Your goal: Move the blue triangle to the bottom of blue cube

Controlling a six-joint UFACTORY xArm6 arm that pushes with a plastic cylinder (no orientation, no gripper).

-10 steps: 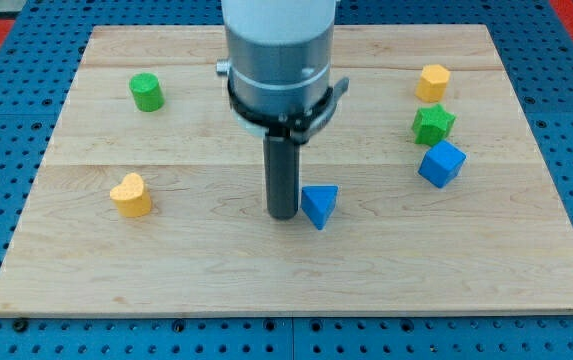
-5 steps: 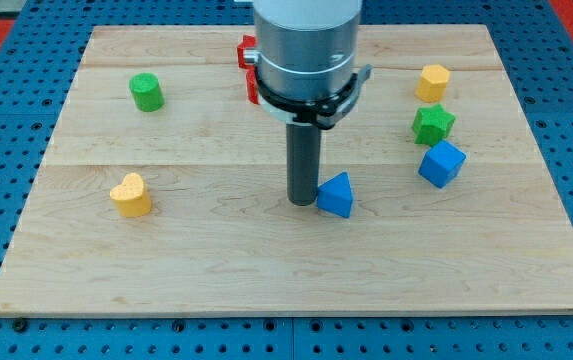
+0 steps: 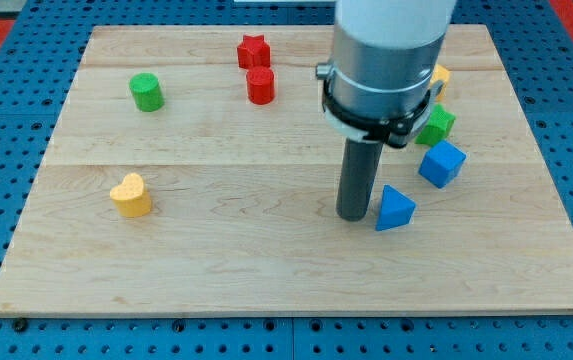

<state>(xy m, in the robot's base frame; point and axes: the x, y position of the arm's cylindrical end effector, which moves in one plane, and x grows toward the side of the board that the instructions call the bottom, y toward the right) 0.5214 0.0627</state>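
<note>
The rod carries no jaws to open or close; my tip [image 3: 355,217] is seen planted on the wooden board [image 3: 216,260], a small gap away from the left side of the blue triangle [image 3: 395,209], so contact for a push toward the view's right appears not to be made now. The blue triangle lies just below and to the left of the blue cube [image 3: 441,163], near it but apart, and not yet under it. For the step to be done well, the push should probably be kept low and rightward, so that the triangle is slid beneath the cube and not driven up into it; contact is best held near the middle of the triangle's side, since an off-centre push would likely turn it and let it slip off the rod. A slight downward bias may be needed to leave a gap under the cube. The green block [image 3: 436,124], partly hidden by the arm, sits just above the cube and should be left undisturbed. Further off, the red blocks [image 3: 257,68], the green cylinder [image 3: 146,92] and the yellow block [image 3: 131,195] are clear of the path.
</note>
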